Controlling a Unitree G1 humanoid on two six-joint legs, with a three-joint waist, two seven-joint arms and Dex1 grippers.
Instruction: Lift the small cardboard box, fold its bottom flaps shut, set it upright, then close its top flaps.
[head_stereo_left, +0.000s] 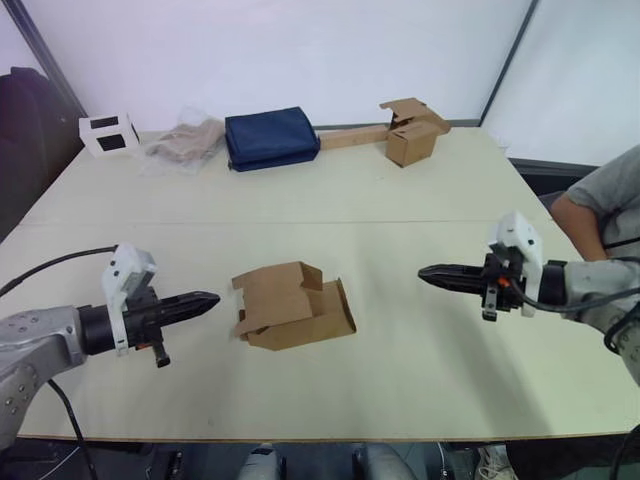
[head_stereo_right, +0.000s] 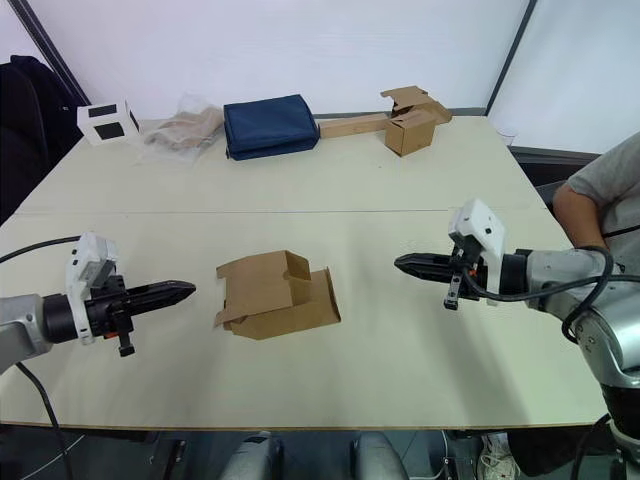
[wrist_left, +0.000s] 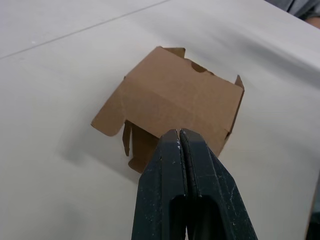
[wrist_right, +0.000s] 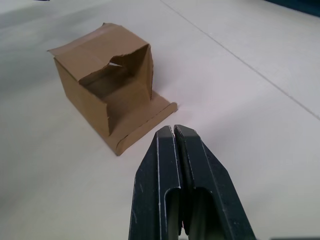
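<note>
Far edge of the pale surface (head_stereo_left: 420, 200), from the robot's left: a white box with dark windows (head_stereo_left: 108, 134), a crumpled clear bag (head_stereo_left: 186, 142), a folded navy cloth (head_stereo_left: 271, 137), and a brown box joined to a long cardboard strip (head_stereo_left: 412, 134). A seated person's arm in a grey sleeve (head_stereo_left: 598, 200) at the right edge.

We see the small cardboard box (head_stereo_left: 292, 305) as plain matt brown cardboard with rough cut edges, lying on a desk (head_stereo_left: 400, 190) whose pale cream top looks smooth with a faint sheen. Both the left pincer (wrist_left: 180, 134) and the right pincer (wrist_right: 173, 130) have black fingers of smooth, slightly glossy plastic marked with fine scratches. At the far edge we make out a dark blue cloth bag (head_stereo_left: 270, 137), a crinkled clear plastic wrapper (head_stereo_left: 185, 142) and another matt brown cardboard box (head_stereo_left: 411, 132).
</note>
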